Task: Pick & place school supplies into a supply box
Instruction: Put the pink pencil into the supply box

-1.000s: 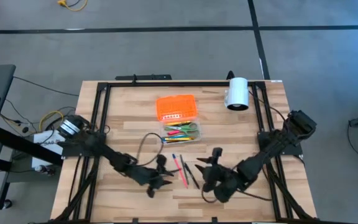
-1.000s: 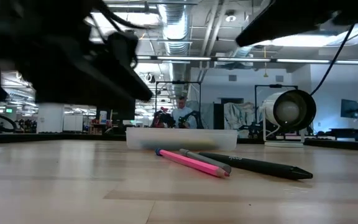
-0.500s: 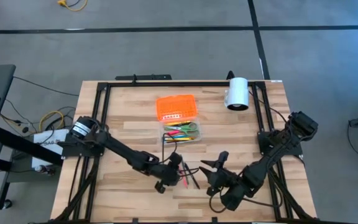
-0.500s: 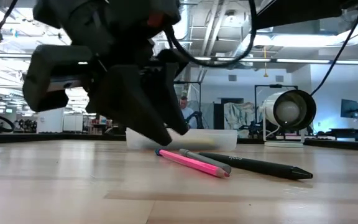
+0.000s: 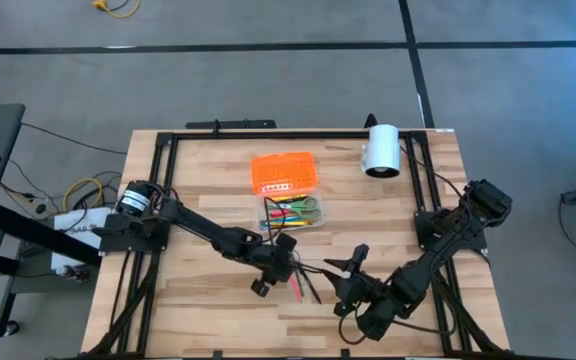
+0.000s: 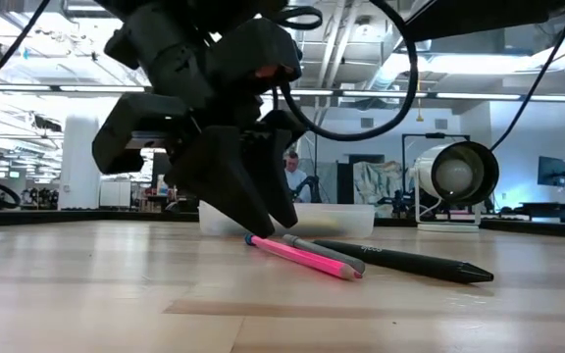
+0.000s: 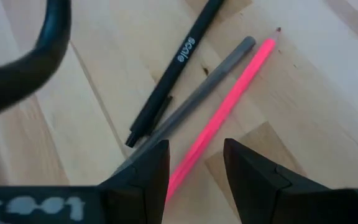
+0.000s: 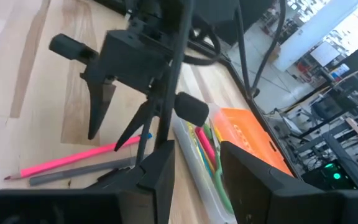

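Note:
A pink pencil, a grey pencil and a black pen lie flat side by side on the table, near its middle. My left gripper is open and points down at them, with one finger on either side of the pink pencil's end; I see no touch. The clear supply box holds several coloured pens, and its orange lid lies just beyond it. My right gripper waits open to the right of the loose pens.
A white cylinder lies near the table's far right corner. A black frame runs along the table's edges. Bare wood shows to the left of the pens and near the front edge. A person shows far off in the room beyond the table.
My left gripper has swung toward the table's right, from the near-left area to the loose pens, and come down with its fingers over the pink pencil's end. The pens and the box have stayed in place.

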